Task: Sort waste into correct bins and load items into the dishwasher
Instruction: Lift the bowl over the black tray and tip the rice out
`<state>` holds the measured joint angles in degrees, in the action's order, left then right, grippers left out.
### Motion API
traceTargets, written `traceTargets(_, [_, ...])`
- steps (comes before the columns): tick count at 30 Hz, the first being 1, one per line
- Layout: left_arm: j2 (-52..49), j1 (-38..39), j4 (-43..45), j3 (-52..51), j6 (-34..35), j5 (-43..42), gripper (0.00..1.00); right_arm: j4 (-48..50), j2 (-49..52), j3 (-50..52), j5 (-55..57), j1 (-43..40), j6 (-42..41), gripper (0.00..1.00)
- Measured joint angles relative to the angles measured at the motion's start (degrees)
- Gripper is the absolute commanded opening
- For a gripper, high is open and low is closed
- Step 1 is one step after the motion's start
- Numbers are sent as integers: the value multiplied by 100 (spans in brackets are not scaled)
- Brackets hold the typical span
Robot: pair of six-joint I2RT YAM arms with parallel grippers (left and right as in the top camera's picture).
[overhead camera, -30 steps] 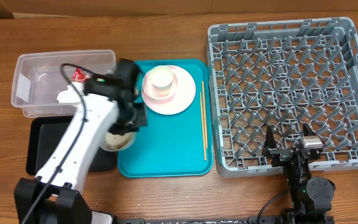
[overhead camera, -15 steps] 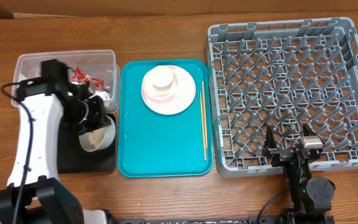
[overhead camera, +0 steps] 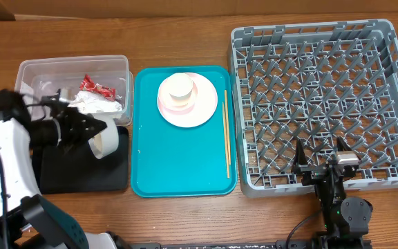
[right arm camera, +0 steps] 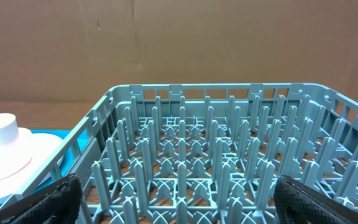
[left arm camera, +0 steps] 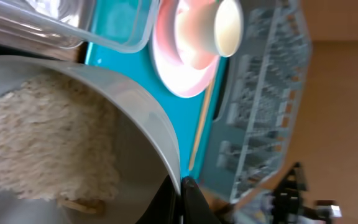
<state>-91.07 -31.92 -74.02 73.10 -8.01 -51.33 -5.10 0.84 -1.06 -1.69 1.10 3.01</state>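
Clearly the left gripper [overhead camera: 87, 130] is pinching the wall of the grey bowl [overhead camera: 106, 140] at its rim, one finger inside and one outside. That grip lets the wrist roll the bowl onto its side. The bowl hangs steeply tilted above the far right corner of the black tray [overhead camera: 81, 176], just beside the clear tub [overhead camera: 40, 72]. The wrist view shows rice scraps [left arm camera: 48, 143] clinging inside the bowl, so the tilt looks meant to tip them onto the black tray before the bowl goes for washing. I see no rice there yet.

The white napkin [overhead camera: 74, 102] and red wrapper [overhead camera: 92, 86] lie in the tub, the dry rubbish apart from the food. The pink plate [overhead camera: 202, 111] carries the white cup [overhead camera: 180, 88] on the teal tray [overhead camera: 178, 166], and the chopsticks [overhead camera: 227, 135] lie along its right edge, near the dish rack [overhead camera: 323, 104]. The rack holds nothing. The right gripper [overhead camera: 320, 155] rests at the rack's near edge with fingers spread wide, holding nothing, probably waiting its turn.
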Motion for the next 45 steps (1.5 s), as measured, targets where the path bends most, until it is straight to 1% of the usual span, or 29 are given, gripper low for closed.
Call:
traceTargets(5, [-2,-752,-7,-551,-584,-925,4,-2,0,0,0,2,-2,100])
traceTargets(9, [-2,-1274,-2,-953,-944,-1488,4,0,0,0,0,2,2,100])
traceTargets(15, [-2,-1829,46,-1228,-1172,-1926,4,-2,0,0,0,0,0,100])
traceTargets(27, [-2,-1923,256,-1237,-1217,-2465,4,-2,0,0,0,0,0,100])
traceTargets(35, [-2,-1923,487,-1237,-1412,-2907,4,0,0,0,0,0,0,100])
traceTargets(38, [-2,-1923,433,-1237,-1462,-3018,4,-2,0,0,-2,0,-2,100])
traceTargets(42, [-2,-1923,151,-1237,-1493,-3084,4,0,0,0,0,0,0,100])
traceTargets(45, [-2,-1923,223,-1239,-1554,-3145,4,-2,0,0,-2,2,-2,100])
